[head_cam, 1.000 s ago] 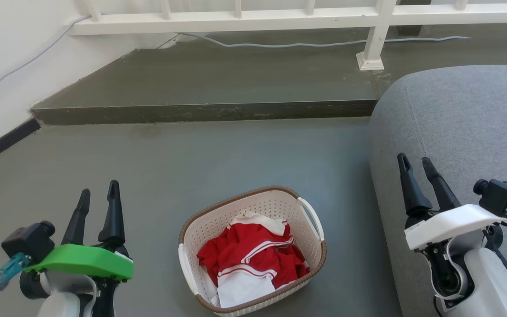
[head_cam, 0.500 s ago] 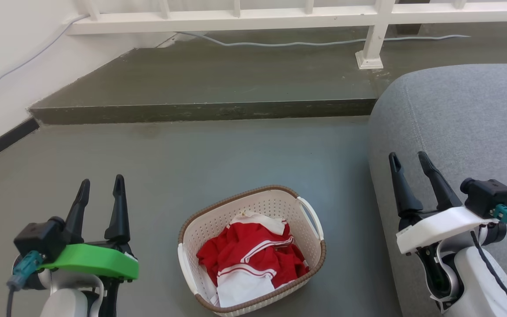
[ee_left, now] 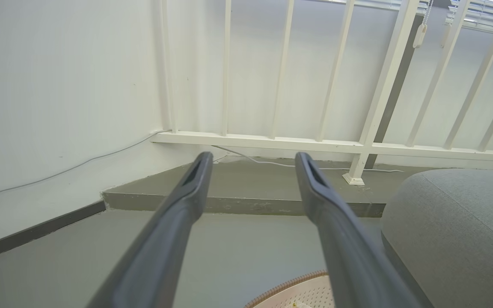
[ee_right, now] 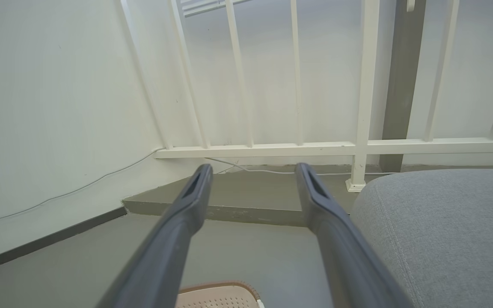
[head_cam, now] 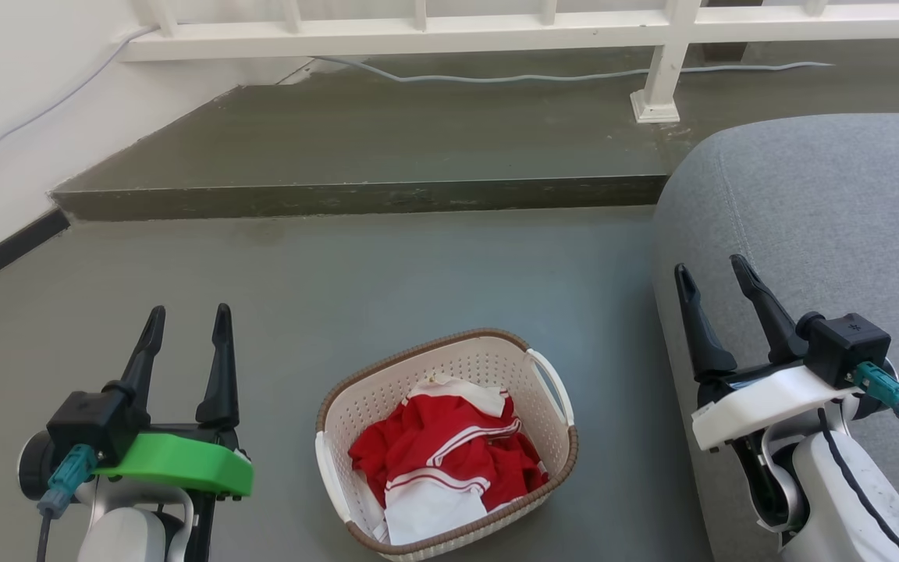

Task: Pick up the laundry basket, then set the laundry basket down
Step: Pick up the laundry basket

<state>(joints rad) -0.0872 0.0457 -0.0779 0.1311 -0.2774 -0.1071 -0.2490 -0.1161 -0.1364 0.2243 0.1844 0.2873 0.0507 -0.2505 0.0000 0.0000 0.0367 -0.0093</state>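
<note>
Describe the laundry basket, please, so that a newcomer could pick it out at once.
Start at the big grey upholstered seat on the right; on the floor just left of it, before the low step, sits the laundry basket. Nothing else nearby is cream-white perforated plastic with a brown woven-look rim, white loop handles and crumpled red-and-white clothes inside.

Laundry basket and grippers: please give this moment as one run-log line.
phase: pre-grasp | laundry basket: on floor, holds red-white clothes | left gripper: open, empty | right gripper: open, empty
</note>
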